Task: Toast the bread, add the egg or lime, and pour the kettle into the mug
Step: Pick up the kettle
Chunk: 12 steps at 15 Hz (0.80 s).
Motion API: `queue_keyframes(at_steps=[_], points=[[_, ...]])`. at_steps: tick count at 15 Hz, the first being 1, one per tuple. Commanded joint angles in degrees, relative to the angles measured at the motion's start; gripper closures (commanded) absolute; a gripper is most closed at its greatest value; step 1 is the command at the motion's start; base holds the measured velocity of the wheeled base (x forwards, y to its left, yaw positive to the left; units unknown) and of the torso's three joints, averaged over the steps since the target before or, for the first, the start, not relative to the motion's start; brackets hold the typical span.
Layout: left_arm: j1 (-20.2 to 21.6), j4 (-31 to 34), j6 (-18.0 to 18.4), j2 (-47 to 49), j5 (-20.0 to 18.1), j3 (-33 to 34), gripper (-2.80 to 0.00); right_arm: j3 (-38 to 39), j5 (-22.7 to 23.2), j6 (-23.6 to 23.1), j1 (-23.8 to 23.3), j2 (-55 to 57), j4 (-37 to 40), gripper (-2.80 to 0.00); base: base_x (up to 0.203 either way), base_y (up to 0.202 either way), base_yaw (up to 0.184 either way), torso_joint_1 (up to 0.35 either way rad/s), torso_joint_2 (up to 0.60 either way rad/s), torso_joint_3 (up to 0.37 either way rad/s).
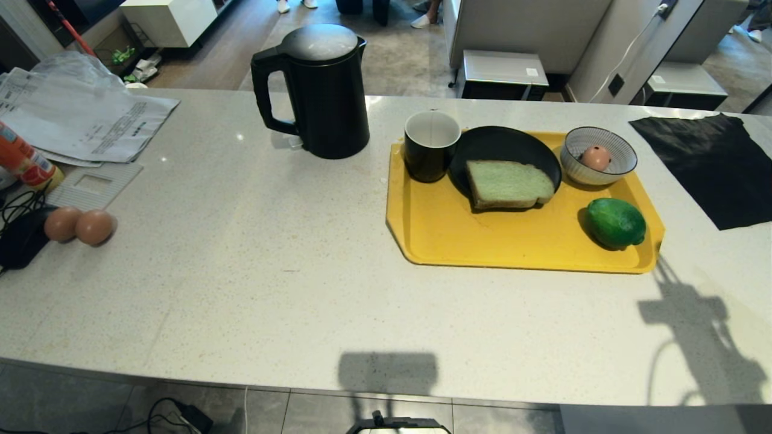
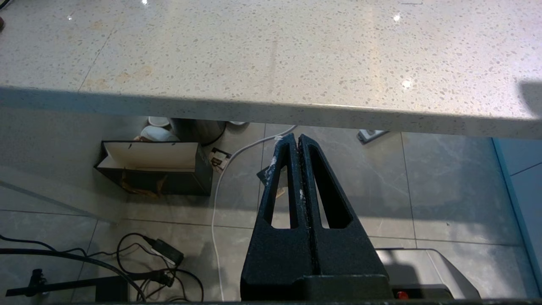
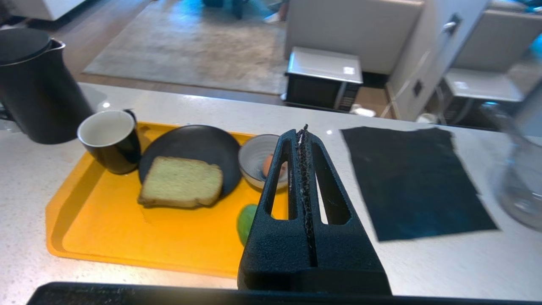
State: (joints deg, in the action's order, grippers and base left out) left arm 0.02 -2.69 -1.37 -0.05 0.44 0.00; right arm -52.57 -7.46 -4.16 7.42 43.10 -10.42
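The bread [image 3: 181, 182] looks light, soft and easily crushed, so I would pinch it gently across its firmer crust edges. It lies on the black plate [image 3: 199, 142] on the yellow tray [image 3: 127, 245], ahead of the right gripper [image 3: 303, 132] and off to one side, well apart. That gripper's fingers are pressed together, holding nothing. The left gripper [image 2: 295, 139] is likewise closed and empty, short of the counter edge [image 2: 254, 111].
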Motion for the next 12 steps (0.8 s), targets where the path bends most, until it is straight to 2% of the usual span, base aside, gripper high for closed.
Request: queue_keyframes(at_steps=[1,3,7,10,12], points=[[0.0,0.0,0.0,0.0,0.0,1.0,0.0,0.6,0.0,-0.1,-3.2,-10.9,5.6,0.0,0.0,0.0,0.0,0.0,0.0,0.0],[0.1,0.0,0.0,0.0,0.0,1.0,0.0,2.6,-0.3,0.0,-4.6,-16.7,11.7,0.0,0.0,0.0,0.0,0.0,0.0,0.0],[0.1,0.0,0.0,0.0,0.0,1.0,0.0,13.2,-0.4,0.3,-5.8,-24.2,15.9,0.0,0.0,0.0,0.0,0.0,0.0,0.0],[0.0,0.0,0.0,0.0,0.0,1.0,0.0,18.6,0.5,1.9,-7.6,-30.2,24.8,0.0,0.0,0.0,0.0,0.0,0.0,0.0],[0.1,0.0,0.0,0.0,0.0,1.0,0.0,23.8,1.0,3.2,-7.9,-32.1,26.9,0.0,0.0,0.0,0.0,0.0,0.0,0.0]])
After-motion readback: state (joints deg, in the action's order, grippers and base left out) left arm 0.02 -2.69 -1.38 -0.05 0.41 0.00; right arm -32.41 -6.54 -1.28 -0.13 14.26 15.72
